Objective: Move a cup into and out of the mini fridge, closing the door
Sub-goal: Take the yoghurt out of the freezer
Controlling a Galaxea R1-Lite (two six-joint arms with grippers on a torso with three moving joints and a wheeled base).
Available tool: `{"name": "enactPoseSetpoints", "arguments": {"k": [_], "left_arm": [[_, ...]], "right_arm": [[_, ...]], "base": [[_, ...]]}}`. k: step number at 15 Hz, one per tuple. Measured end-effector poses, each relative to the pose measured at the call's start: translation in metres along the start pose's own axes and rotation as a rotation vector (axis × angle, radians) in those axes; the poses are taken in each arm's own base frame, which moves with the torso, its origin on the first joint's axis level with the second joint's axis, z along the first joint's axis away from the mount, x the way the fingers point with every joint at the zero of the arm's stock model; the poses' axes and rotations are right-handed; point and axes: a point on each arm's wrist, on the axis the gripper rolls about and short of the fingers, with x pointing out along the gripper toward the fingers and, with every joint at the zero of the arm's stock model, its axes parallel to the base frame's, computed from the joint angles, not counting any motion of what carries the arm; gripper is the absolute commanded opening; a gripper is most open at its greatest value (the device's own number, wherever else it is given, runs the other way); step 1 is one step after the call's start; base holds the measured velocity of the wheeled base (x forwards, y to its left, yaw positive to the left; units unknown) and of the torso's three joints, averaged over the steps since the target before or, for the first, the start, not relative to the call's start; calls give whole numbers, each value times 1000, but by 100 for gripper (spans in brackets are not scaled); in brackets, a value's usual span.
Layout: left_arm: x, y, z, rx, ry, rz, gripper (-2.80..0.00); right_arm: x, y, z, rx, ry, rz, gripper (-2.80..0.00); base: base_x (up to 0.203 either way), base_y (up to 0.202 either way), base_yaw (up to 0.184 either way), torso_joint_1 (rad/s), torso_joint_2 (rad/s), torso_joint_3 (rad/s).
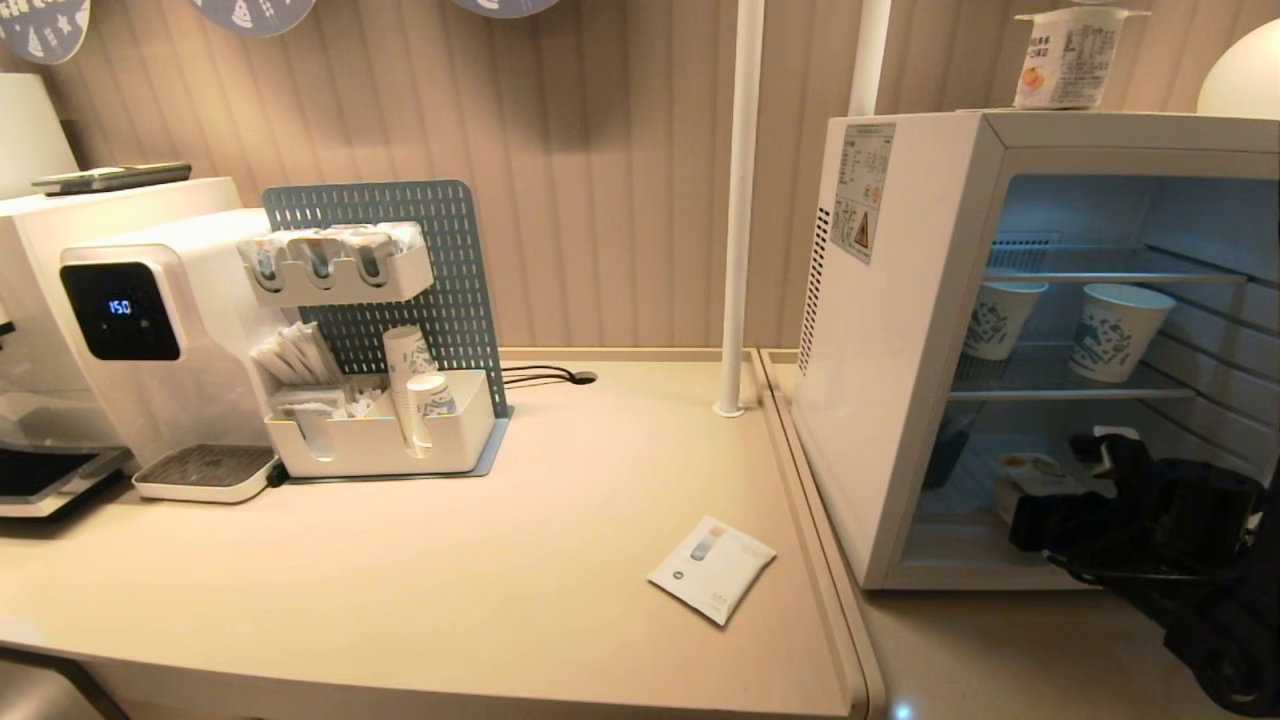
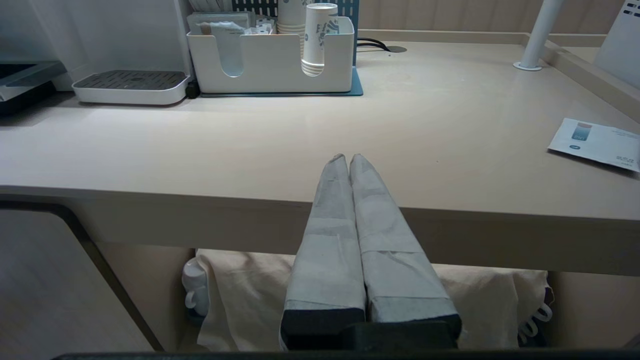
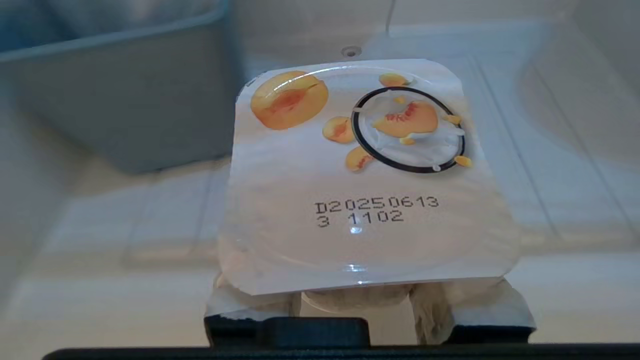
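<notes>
Cup [image 3: 370,175]: white, squarish foil lid, peach print, date stamp

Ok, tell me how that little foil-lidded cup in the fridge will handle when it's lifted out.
The cup looks small and plastic, so probably light. Its foil lid overhangs the body and may bend if it is squeezed or knocked. The right end effector sits low around the body under the lid, inside the mini fridge; thin walls could flex, so a gentle grip seems wise.
</notes>
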Motion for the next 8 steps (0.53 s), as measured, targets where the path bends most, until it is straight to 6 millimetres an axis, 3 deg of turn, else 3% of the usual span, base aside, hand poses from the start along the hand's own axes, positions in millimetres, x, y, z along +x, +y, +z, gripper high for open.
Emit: {"name": "enactPoseSetpoints", "arguments": {"k": [8], "left_arm": [[0, 0, 0, 0, 0, 1, -280]], "right_arm": [[-52, 6, 12, 3, -12, 41, -280]], "base": [[0, 0, 0, 0, 0, 0]]}}
